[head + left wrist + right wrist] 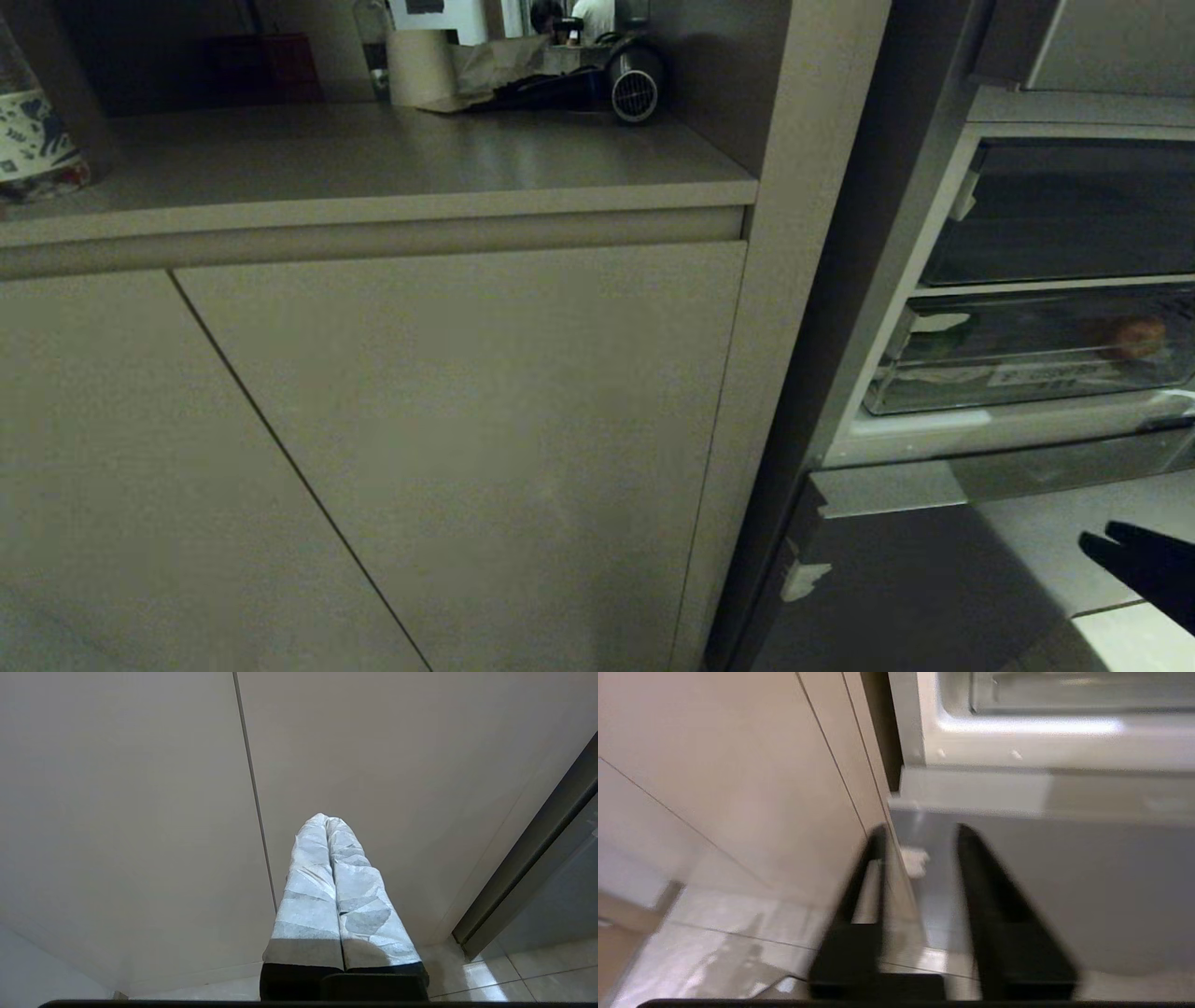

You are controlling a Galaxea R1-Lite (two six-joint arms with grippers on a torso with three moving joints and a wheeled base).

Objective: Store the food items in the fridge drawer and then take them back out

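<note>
The fridge drawer is a clear plastic bin low in the open fridge at the right of the head view. Through its front I see one rounded tan-brown food item inside. My right gripper shows as a black shape below the drawer, in front of the grey steel panel. In the right wrist view the right gripper is open with nothing between its fingers, pointing at that panel. My left gripper is shut and empty, its taped fingers facing a beige cabinet door.
Beige cabinet doors fill the left and middle, under a counter. On the counter stand a paper roll, a dark round appliance and a patterned bottle. Pale floor tiles lie below the fridge.
</note>
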